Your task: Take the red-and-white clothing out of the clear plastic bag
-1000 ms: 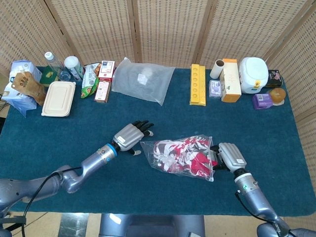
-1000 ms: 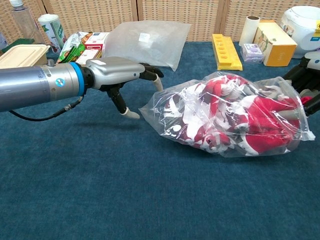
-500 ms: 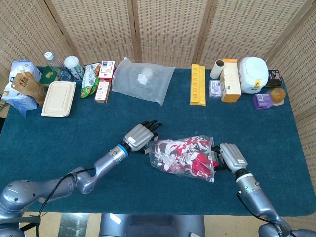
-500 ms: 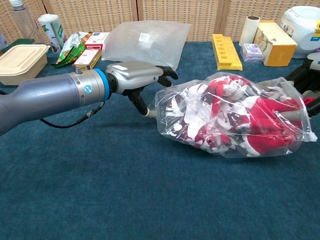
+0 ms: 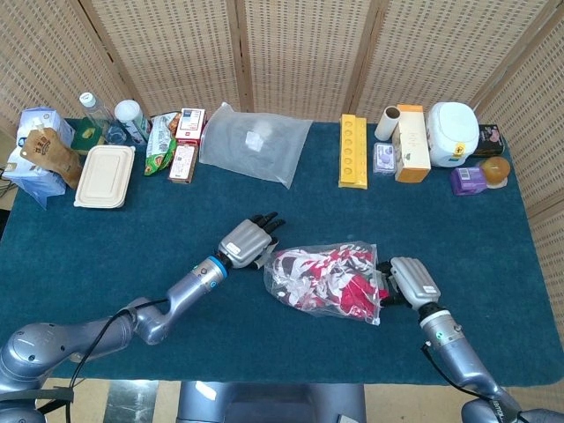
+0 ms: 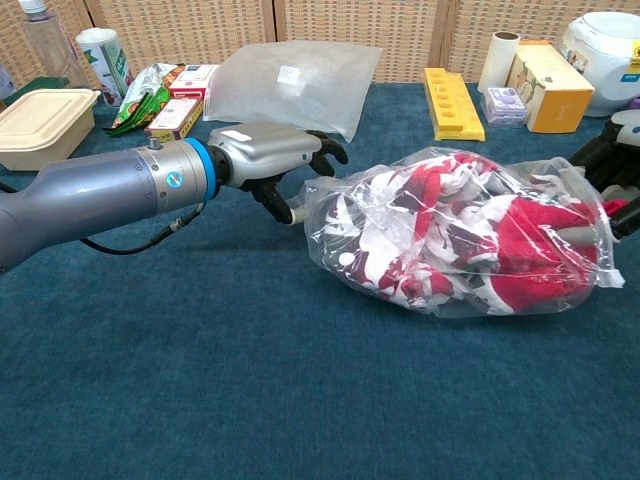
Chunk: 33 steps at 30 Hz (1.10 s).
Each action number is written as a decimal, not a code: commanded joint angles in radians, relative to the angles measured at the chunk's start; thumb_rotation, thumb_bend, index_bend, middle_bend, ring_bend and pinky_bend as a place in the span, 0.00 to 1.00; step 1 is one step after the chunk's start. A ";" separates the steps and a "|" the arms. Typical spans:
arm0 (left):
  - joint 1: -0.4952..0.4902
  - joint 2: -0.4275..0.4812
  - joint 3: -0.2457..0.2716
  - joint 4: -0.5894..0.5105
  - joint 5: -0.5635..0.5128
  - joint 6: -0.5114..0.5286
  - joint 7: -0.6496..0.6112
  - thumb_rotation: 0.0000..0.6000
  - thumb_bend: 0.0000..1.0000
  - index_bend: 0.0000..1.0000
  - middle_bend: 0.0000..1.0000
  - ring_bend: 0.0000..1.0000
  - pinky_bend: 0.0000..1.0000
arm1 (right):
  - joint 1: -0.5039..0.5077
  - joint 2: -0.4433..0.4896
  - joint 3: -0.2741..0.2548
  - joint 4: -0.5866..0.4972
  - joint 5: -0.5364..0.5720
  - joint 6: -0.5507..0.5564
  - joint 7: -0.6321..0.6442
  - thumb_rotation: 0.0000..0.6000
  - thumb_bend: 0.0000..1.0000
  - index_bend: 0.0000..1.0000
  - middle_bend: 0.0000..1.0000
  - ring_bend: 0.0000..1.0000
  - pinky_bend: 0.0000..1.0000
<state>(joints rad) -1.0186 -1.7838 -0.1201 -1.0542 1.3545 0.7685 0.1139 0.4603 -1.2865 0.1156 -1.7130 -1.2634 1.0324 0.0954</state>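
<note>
The clear plastic bag (image 5: 324, 280) (image 6: 455, 240) lies on the blue table cloth with the red-and-white clothing (image 5: 339, 284) (image 6: 500, 250) bunched inside it. My left hand (image 5: 249, 241) (image 6: 275, 160) is at the bag's left end, fingers curled over its edge and thumb beneath, pinching the plastic. My right hand (image 5: 410, 280) (image 6: 612, 175) holds the clothing through the bag's open right end; in the chest view only its dark fingers show at the frame's edge. The bag's mouth is at that right end.
Along the back edge stand a white lunch box (image 5: 104, 176), snack packs (image 5: 182, 141), a frosted plastic pouch (image 5: 254, 141), a yellow tray (image 5: 352, 150), boxes (image 5: 411, 141) and a white appliance (image 5: 452, 132). Bottles (image 5: 110, 119) stand at the far left.
My left hand reached right to the bag's left end and closed on it, then drew back slightly left. The bag got pushed shorter and crumpled. The right hand barely moved.
</note>
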 commanded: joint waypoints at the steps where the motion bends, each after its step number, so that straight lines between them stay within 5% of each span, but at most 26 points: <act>1: 0.009 0.016 0.009 0.003 0.009 0.003 -0.009 1.00 0.52 0.60 0.12 0.04 0.18 | -0.003 0.000 0.002 -0.002 -0.003 0.009 -0.003 1.00 0.38 0.78 0.77 0.88 0.84; 10: 0.064 0.100 0.044 -0.019 0.048 0.056 -0.055 1.00 0.52 0.60 0.12 0.04 0.18 | -0.021 0.012 0.005 -0.016 -0.015 0.045 -0.007 1.00 0.38 0.78 0.77 0.88 0.84; 33: 0.335 0.507 0.113 -0.207 0.017 0.269 -0.043 1.00 0.53 0.60 0.12 0.04 0.18 | -0.074 0.095 0.008 -0.013 0.004 0.102 -0.016 1.00 0.38 0.78 0.77 0.89 0.85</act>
<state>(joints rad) -0.6918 -1.2858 -0.0089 -1.2555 1.3778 1.0315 0.0702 0.3920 -1.1967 0.1250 -1.7283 -1.2609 1.1300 0.0756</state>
